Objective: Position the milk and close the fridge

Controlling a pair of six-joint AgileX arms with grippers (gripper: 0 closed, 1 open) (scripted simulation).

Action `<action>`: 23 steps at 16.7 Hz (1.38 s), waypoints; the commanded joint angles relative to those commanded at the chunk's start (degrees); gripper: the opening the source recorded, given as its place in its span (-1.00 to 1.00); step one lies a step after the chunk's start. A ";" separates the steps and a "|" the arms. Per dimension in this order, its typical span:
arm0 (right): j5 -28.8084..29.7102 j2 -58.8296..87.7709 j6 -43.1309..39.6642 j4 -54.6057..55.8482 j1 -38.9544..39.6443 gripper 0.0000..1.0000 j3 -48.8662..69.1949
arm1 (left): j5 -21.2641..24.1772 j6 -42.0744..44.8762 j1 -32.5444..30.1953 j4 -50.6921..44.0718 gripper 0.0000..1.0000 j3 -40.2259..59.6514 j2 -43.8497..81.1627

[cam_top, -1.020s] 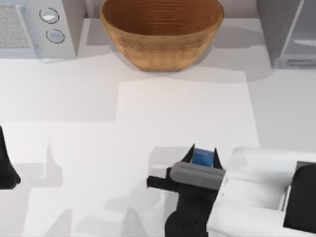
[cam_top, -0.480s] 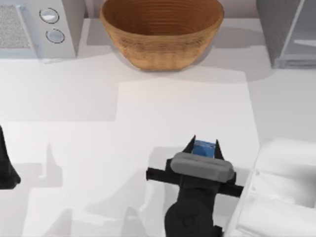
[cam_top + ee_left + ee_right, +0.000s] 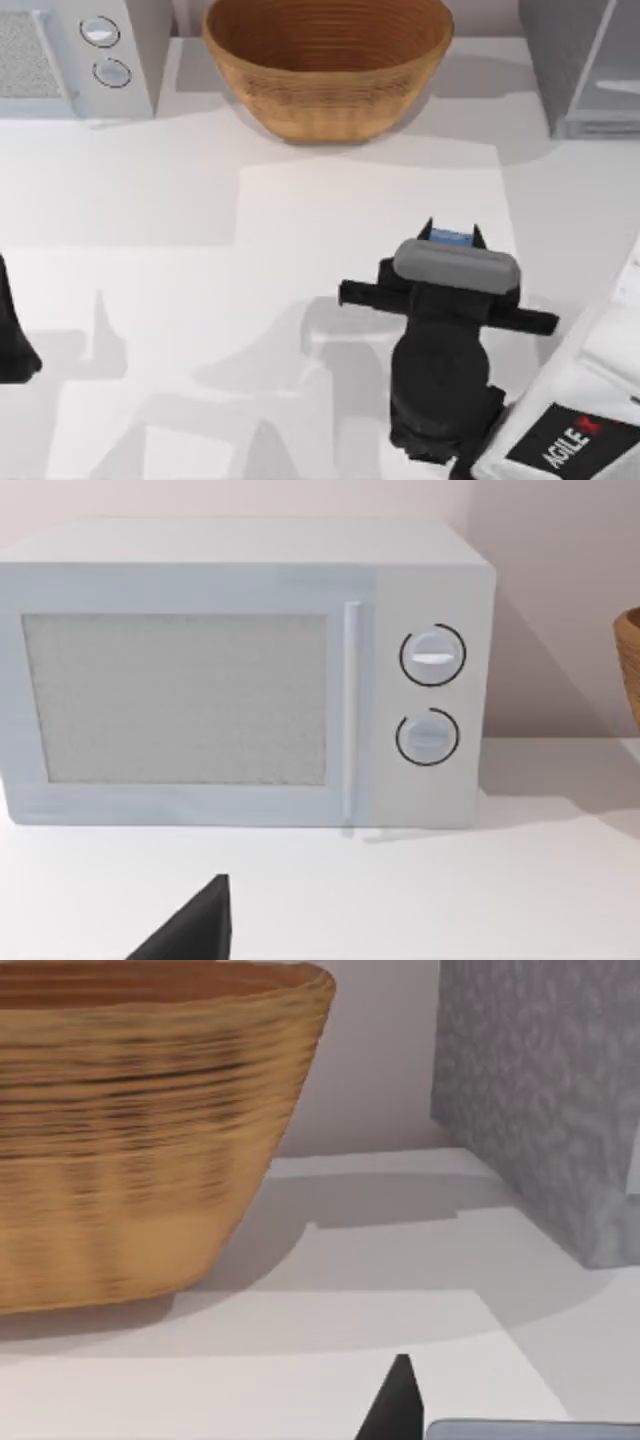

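The milk shows as a small blue-topped carton held between the black fingers of my right gripper, right of the table's middle. The gripper is shut on it, and the wrist hides most of the carton. The fridge stands at the far right corner, with its thin grey door panel swung open and a pale interior. Its speckled grey side rises ahead in the right wrist view, where one black finger also pokes in. My left arm stays parked at the left edge.
A large woven basket stands at the back centre, between the gripper and the back wall, and also appears in the right wrist view. A white microwave with two round knobs fills the far left corner.
My right gripper has carried the milk away from the front edge, toward the back and right. The left arm has not moved.
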 joint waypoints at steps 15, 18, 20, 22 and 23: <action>-64.06 -33.00 -2.34 -16.24 -51.86 -1.00 -12.64 | 0.00 0.00 0.00 0.00 1.00 0.00 0.00; -66.47 -35.17 -2.48 -17.49 -54.22 -1.00 -13.62 | 0.00 0.00 0.00 0.00 1.00 0.00 0.00; -66.47 -35.17 -2.48 -17.49 -54.22 -1.00 -13.62 | 0.00 0.00 0.00 0.00 1.00 0.00 0.00; -66.32 -34.99 -2.40 -17.37 -54.01 -1.00 -13.38 | 0.00 0.00 0.00 0.00 1.00 0.00 0.00; -66.34 -34.89 -2.40 -17.38 -54.04 -1.00 -13.27 | 0.00 0.00 0.00 0.00 1.00 0.00 0.00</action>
